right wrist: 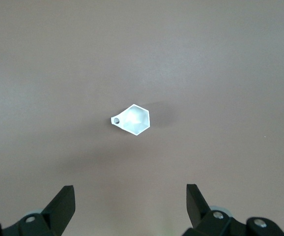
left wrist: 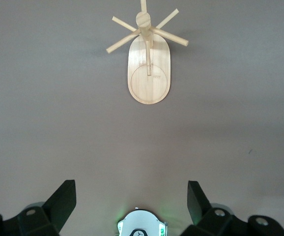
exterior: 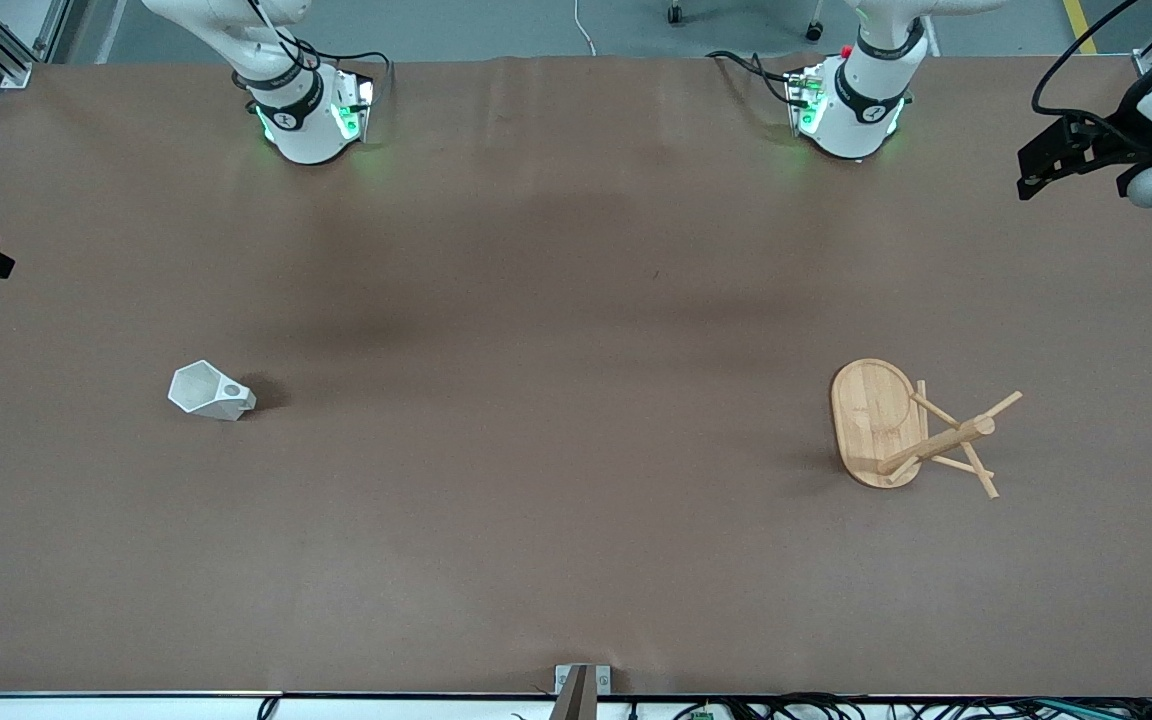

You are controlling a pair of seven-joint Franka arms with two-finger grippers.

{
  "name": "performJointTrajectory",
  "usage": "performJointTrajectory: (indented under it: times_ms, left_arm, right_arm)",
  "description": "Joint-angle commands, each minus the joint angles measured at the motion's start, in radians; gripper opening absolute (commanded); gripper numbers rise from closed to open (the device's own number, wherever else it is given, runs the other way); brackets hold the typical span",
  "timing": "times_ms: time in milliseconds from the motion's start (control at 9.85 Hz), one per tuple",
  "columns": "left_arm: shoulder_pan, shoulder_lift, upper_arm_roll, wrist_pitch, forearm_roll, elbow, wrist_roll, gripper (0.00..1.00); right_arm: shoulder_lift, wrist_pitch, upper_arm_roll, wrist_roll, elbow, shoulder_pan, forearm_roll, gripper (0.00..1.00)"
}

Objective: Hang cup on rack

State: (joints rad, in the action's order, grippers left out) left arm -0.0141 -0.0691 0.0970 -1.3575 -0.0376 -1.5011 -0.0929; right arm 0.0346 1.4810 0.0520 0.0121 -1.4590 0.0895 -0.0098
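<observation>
Front view shows approach pending: cup [exterior: 211, 391] at 9 o'clock, rack [exterior: 891, 425] at 3 o'clock on the worktop [exterior: 556, 540]; right gripper [right wrist: 130, 209] and left gripper [left wrist: 131, 204], fingers wide open and empty, hover; next, grasp the cup.

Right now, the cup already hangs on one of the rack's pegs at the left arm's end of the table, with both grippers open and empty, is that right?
Not quite: the cup is not on a peg. The front view shows it on the table toward the right arm's end, apart from the rack, which does stand at the left arm's end. The left gripper and right gripper are indeed open and empty.
</observation>
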Motion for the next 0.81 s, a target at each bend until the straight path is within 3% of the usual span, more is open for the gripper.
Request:
performJointTrajectory:
  times_ms: [0,406,711]
  left_arm:
    - [0.003,0.049,0.0,0.006,-0.016,0.03,0.008,1.0]
    - [0.022,0.043,-0.003,0.014,-0.016,0.041,0.01,1.0]
    - [0.028,0.043,-0.006,0.015,-0.015,0.041,0.012,1.0]
  right_arm:
    - [-0.002,-0.002,-0.006,-0.012,-0.003,0.01,-0.01,1.0]
    - [-0.002,-0.002,-0.005,-0.012,-0.004,0.01,-0.01,1.0]
    - [-0.007,0.091,0.002,-0.023,-0.142,0.022,-0.01,1.0]
